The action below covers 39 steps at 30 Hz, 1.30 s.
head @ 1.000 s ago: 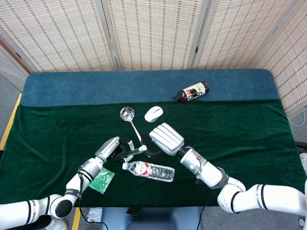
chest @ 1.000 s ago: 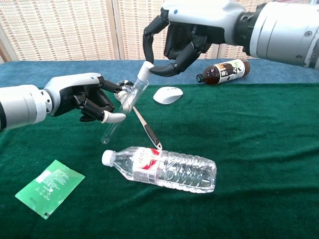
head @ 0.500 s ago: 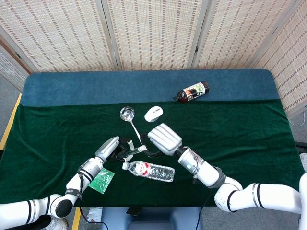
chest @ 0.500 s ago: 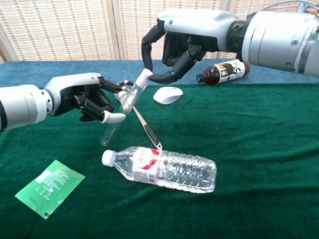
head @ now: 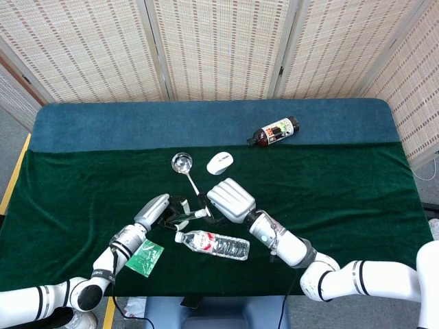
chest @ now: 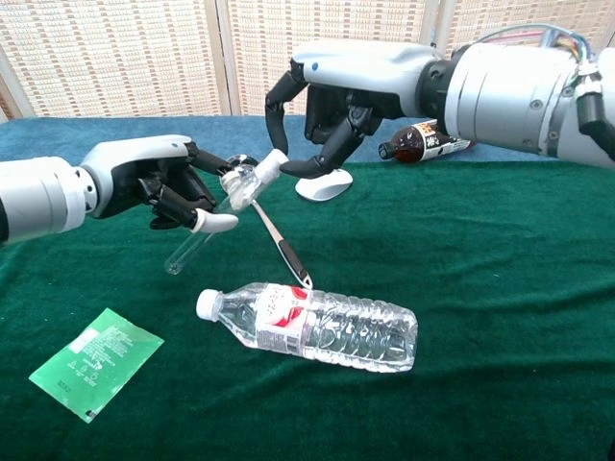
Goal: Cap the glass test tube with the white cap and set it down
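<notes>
My left hand (chest: 154,187) (head: 153,211) grips the glass test tube (chest: 197,240) near its upper half and holds it slanted above the green cloth, mouth up and to the right. The white cap (chest: 272,165) sits at the tube's mouth. From above and to the right, my right hand (chest: 332,110) (head: 230,200) reaches down and pinches the cap between its thumb and a fingertip. The tube's lower end hangs free in the air. How far the cap is seated on the tube cannot be made out.
A plastic water bottle (chest: 317,327) lies below the hands, with a metal ladle (chest: 283,250) slanting behind it. A white mouse (chest: 322,184) and a dark bottle (chest: 423,142) lie further back. A green packet (chest: 96,360) lies at the front left.
The tube has tilted flatter and shifted a little left and down. My right hand came down and left with the cap, which is now at the tube's mouth.
</notes>
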{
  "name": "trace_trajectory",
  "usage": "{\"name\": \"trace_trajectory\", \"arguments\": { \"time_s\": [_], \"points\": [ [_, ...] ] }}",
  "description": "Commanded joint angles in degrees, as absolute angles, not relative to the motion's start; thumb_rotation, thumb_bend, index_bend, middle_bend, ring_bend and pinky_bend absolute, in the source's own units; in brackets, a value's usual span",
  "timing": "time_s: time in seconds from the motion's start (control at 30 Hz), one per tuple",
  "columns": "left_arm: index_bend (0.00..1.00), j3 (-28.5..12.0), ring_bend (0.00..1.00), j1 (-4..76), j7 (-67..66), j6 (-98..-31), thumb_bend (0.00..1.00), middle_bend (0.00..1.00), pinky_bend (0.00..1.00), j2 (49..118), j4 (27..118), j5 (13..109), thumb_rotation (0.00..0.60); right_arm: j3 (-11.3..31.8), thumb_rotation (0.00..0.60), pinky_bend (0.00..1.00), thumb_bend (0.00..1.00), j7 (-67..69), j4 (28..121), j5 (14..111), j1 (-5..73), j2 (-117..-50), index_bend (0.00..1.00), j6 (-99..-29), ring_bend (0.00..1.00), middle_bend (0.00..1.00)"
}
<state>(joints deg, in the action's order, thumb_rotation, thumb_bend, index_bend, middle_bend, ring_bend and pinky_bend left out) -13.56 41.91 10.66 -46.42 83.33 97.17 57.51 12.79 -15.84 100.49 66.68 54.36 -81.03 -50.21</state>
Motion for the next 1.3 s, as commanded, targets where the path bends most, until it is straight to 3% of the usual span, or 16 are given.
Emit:
{"name": "trace_trajectory", "arguments": {
  "time_s": [0.03,0.17,0.33,0.57,0.93,1.3],
  "points": [
    [0.68,-13.48,0.97,41.87,10.67,-46.40,0.50,0.97,0.90,83.32,97.09,57.46,0.600,12.68,0.521,1.00,0.64,-15.95,100.42,66.53,54.37,-81.05,0.72,-50.30,1.00,1.00],
    [0.69,-13.45,0.97,41.87,10.63,-46.39,0.50,0.97,0.90,83.29,96.96,57.43,0.600,12.20,0.520,1.00,0.64,-16.59,100.24,66.56,54.29,-80.86,0.67,-50.44,1.00,1.00],
    [0.69,-13.37,0.97,41.88,10.17,-46.59,0.50,0.97,0.90,83.07,96.95,57.42,0.600,11.91,0.523,1.00,0.64,-16.35,100.79,67.03,53.94,-80.30,0.34,-50.79,1.00,1.00],
    [0.69,-12.57,0.97,42.00,6.68,-48.15,0.50,0.97,0.90,82.75,96.30,57.27,0.600,11.28,0.522,1.00,0.62,-15.48,102.00,68.64,52.63,-78.87,0.10,-52.17,1.00,1.00],
    [0.69,-11.04,0.97,42.07,-4.28,-54.57,0.50,0.97,0.90,83.07,94.13,56.21,0.600,11.21,0.523,1.00,0.62,-11.61,103.91,71.41,48.80,-74.44,0.08,-56.17,1.00,1.00],
    [0.70,-6.60,0.97,43.69,-31.61,-63.54,0.50,0.97,0.90,87.86,86.86,52.23,0.600,10.44,0.523,1.00,0.62,-7.09,103.85,73.99,43.67,-69.67,0.08,-60.49,1.00,1.00]
  ]
}}
